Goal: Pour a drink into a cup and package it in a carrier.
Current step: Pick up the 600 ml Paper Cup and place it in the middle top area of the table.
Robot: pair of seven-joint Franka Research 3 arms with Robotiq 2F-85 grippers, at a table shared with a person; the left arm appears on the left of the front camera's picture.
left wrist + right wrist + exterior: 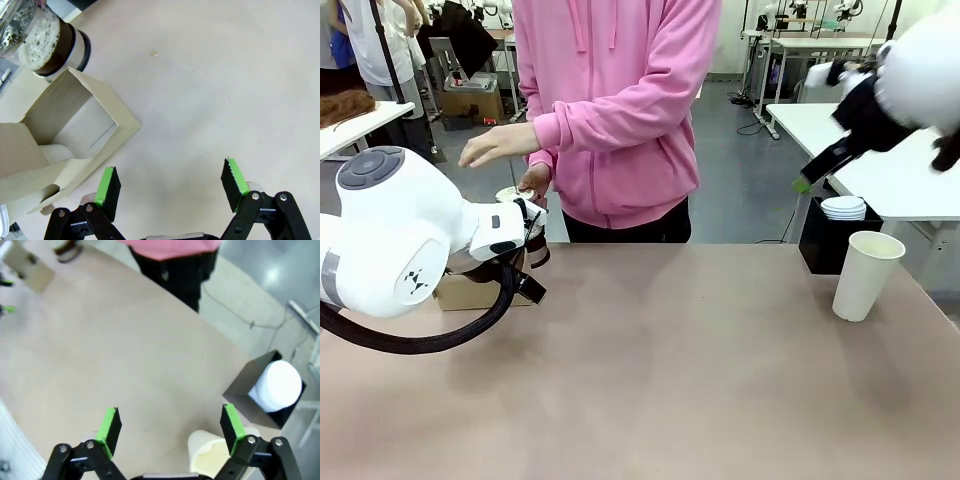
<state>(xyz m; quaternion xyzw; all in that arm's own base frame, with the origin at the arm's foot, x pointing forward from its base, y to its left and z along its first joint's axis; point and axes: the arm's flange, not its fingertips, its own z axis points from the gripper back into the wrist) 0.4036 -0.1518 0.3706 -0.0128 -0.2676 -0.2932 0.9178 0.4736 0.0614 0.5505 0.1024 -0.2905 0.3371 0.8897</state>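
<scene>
Just beside the cup [865, 273], on its far side, sits a black box [817, 245] of white lids [843, 208]; the cup itself stands upright and uncovered on the desk [670, 360]. Thin paper and seemingly empty, it likely weighs little, tips readily and dents under pressure, so a soft squeeze around the mid-wall suits it. Above the cup the right end effector [170, 427] hangs released, fingers spread and pointing down, the rim well below the fingers. Well apart from the cup, the left end effector [170, 182] is likewise released, near the carrier [75, 130] and the drink [47, 42].
</scene>
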